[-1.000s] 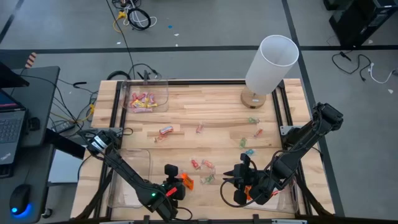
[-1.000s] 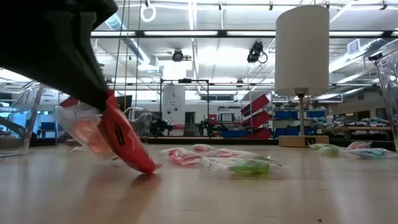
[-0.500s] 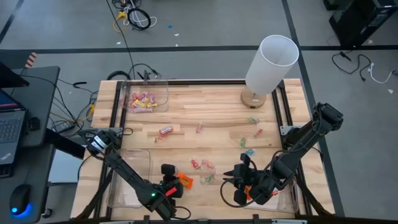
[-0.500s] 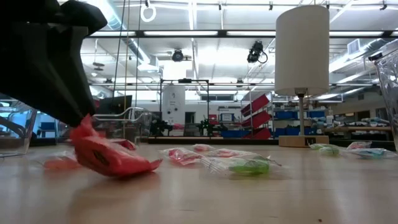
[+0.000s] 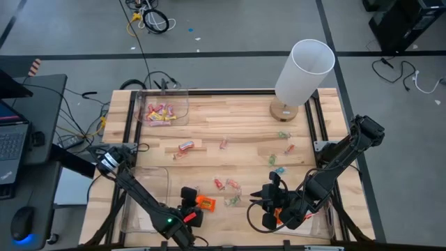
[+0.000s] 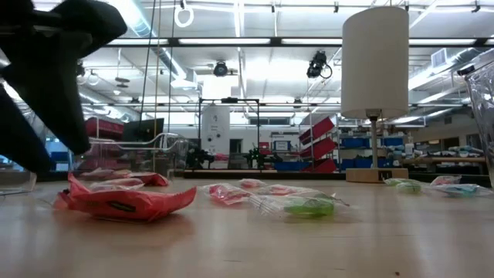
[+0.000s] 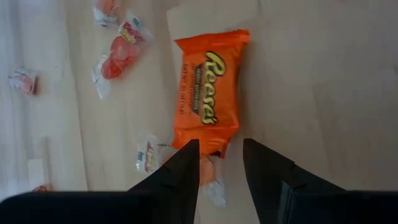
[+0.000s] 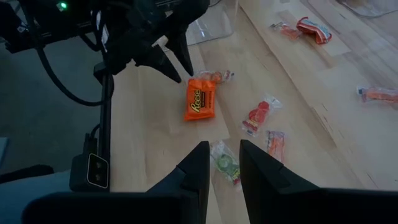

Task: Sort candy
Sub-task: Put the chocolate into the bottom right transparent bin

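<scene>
Where the orange candy (image 5: 205,203) lies flat on the bench (image 5: 237,132), near its front edge, it is free of any grip, with small red and green sweets (image 5: 228,185) scattered just beside it and more farther back toward the lamp (image 5: 301,73). Just left of the orange wrapper, the left pincer (image 5: 188,211) hovers with its fingers (image 7: 180,171) spread, their tips at the wrapper's near end but not pinching it. Pink and yellow sweets (image 5: 159,113) sit in a clear bin (image 5: 181,97) at the bench's far left corner, and another clear bin (image 5: 162,174) stands by the left arm. Off to the right along the front edge, the right pincer (image 5: 268,197) waits above the bench, fingers slightly apart and holding nothing, pointed toward the scattered sweets.
</scene>
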Robot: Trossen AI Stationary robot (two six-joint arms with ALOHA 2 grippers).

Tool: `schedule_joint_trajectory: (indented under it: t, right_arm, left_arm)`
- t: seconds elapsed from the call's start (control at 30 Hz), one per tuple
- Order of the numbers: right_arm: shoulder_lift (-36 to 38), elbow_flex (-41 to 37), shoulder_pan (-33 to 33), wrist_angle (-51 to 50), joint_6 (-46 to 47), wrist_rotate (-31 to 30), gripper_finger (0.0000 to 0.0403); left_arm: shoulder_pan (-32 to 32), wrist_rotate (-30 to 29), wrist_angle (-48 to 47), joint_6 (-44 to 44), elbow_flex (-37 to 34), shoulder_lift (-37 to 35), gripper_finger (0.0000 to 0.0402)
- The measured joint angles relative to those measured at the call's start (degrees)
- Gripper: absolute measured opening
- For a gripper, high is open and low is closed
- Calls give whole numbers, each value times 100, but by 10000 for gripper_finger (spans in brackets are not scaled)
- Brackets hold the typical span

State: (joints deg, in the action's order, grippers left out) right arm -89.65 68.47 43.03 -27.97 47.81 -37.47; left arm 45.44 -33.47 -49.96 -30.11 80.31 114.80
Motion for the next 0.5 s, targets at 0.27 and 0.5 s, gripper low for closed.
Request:
schedule_joint_trajectory:
  t: [0.27,0.5]
  right_arm:
    - [0,0,0,2,-22,0,74]
    - [0,0,0,1,-4,0,74]
  left_arm:
    - [-6,-151,518,18,-291,-11,127]
    - [-4,-267,1470,104,-859,-9,127]
